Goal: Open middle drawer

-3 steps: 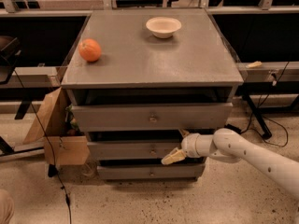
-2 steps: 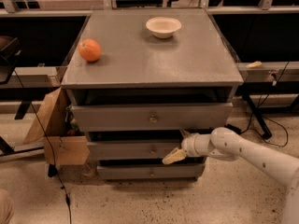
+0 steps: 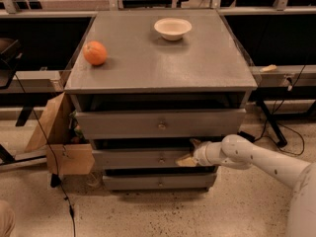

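– Gripper (image 3: 190, 153) state?
– Spread partway, at the middle drawer (image 3: 133, 158), right of its knob (image 3: 161, 159). The lower finger (image 3: 185, 161) touches the front; the upper one sits well above the knob's level, by the gap over the drawer. It's carrying nothing.
– Which step is this?
– Getting a hold, I'd say. The drawer looks barely out, if at all.
– Next?
– Probably close on the front's top edge right of the knob, then pull straight out.

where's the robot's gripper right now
In the camera view, the gripper is low and right of centre, at the flat grey front of the middle drawer, just right of its small round metal knob and below the taller top drawer.
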Controlling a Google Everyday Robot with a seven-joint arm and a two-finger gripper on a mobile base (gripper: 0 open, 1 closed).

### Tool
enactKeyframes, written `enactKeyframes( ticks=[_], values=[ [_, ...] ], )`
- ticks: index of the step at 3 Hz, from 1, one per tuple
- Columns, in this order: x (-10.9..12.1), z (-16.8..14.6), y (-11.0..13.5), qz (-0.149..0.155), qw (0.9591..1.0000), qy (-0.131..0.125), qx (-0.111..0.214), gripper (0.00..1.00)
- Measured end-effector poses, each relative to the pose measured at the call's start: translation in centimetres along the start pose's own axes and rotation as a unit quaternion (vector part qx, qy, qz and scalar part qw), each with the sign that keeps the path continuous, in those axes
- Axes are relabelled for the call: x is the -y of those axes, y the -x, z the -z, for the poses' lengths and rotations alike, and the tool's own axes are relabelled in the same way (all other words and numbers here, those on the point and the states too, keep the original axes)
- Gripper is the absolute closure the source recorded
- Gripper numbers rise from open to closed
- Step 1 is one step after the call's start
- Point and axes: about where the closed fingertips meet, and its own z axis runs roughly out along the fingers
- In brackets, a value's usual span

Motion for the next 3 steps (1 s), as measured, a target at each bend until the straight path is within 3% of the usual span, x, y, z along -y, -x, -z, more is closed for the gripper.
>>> enactKeyframes(
  ticks=[2,3],
  values=[
    [0.27,0.55,0.76,0.0,1.0,0.0,0.0,0.85],
    [0.47,1.0,0.88,0.0,1.0,0.0,0.0,1.0]
  ],
)
